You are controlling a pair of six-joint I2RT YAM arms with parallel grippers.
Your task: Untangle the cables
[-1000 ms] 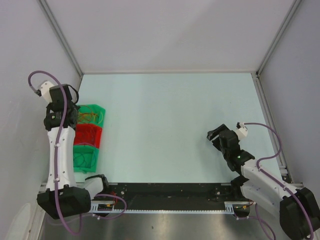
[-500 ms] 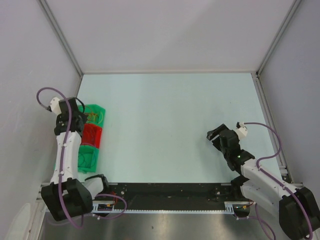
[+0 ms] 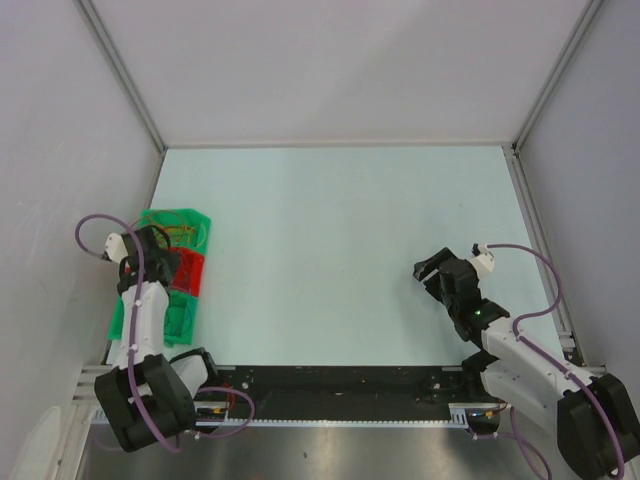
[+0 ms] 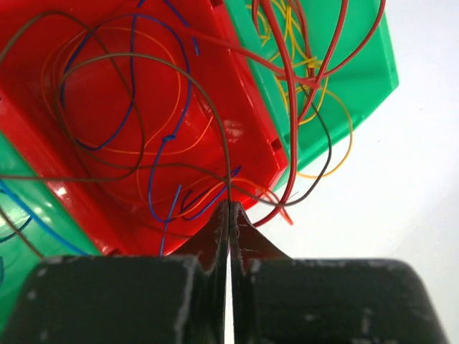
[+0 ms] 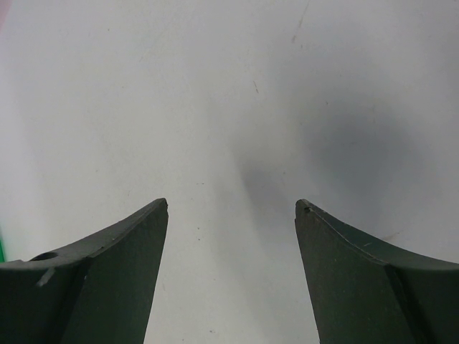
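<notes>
The cables are a tangle of thin curly wires across three small trays at the table's left edge. Blue [image 4: 133, 72], orange and brown wires lie in the red tray [image 4: 252, 100]. Red [image 4: 290, 107] and yellow [image 4: 281, 25] wires spill over the far green tray [image 4: 366, 64]. My left gripper [image 4: 229, 206] is shut on a thin brown wire [image 4: 226, 161] that arcs up from its tips over the red tray. In the top view it [image 3: 163, 258] sits at the red tray [image 3: 185, 272]. My right gripper [image 5: 232, 206] is open and empty over bare table, at the right [image 3: 430, 268].
A second green tray [image 3: 172, 318] lies nearer than the red one and holds blue wire [image 4: 29, 211]. The enclosure's left wall is close behind my left arm. A black rail [image 3: 330, 385] runs along the near edge. The pale table [image 3: 330, 240] spreads between the arms.
My left wrist has dropped and drawn back toward the near edge, from over the far green tray to the red tray. The right arm has not moved.
</notes>
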